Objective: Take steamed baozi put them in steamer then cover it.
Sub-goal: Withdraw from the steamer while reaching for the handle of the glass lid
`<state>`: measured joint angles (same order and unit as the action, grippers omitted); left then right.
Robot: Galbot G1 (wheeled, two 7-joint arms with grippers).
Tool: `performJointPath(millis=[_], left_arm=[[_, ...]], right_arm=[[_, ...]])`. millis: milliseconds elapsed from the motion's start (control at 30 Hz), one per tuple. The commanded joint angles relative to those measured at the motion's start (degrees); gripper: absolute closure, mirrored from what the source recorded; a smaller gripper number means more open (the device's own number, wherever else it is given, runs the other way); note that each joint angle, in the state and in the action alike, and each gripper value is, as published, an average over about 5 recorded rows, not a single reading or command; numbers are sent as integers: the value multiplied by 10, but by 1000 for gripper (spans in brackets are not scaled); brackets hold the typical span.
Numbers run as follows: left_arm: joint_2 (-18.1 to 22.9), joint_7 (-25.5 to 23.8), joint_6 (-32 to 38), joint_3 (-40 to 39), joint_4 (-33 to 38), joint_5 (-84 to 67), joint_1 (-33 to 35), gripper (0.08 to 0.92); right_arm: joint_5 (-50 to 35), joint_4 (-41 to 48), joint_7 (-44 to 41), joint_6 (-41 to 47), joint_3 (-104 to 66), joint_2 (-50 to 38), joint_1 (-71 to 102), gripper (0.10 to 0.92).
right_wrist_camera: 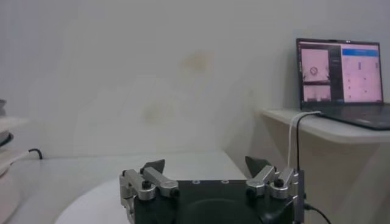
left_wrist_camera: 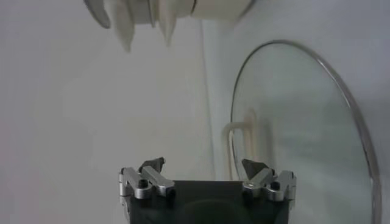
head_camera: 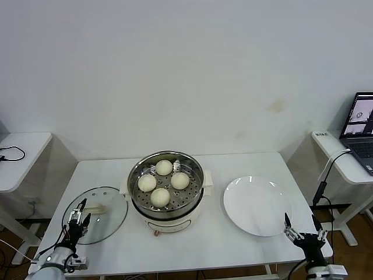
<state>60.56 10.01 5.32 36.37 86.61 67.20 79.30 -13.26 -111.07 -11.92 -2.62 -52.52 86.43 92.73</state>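
With all four steamed baozi (head_camera: 163,182) already in steamer (head_camera: 166,188), bring open, empty left gripper (head_camera: 77,220) squarely over glass lid (head_camera: 96,214) handle (head_camera: 97,208), clamp firmly; right gripper (head_camera: 303,228) parked open beside plate (head_camera: 257,205).

Empty white plate (head_camera: 257,205) on the white table (head_camera: 245,166) (right half), open laptop (head_camera: 361,131) on side desk (head_camera: 344,160)

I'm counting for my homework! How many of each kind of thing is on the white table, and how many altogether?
Baozi: 4, all in the steamer
Steamer: 1
Glass lid: 1
White plate: 1
Total: 7
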Motion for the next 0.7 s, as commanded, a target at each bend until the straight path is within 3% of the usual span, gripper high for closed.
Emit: performJointPath(millis=[33, 700], left_arm=[[-8, -2, 0, -21, -51, 15, -66, 177], [-10, -3, 3, -49, -121, -2, -126, 177]], right_arm=[[-4, -3, -2, 1, -9, 10, 11, 202], [2, 4, -8, -1, -8, 15, 14, 203]])
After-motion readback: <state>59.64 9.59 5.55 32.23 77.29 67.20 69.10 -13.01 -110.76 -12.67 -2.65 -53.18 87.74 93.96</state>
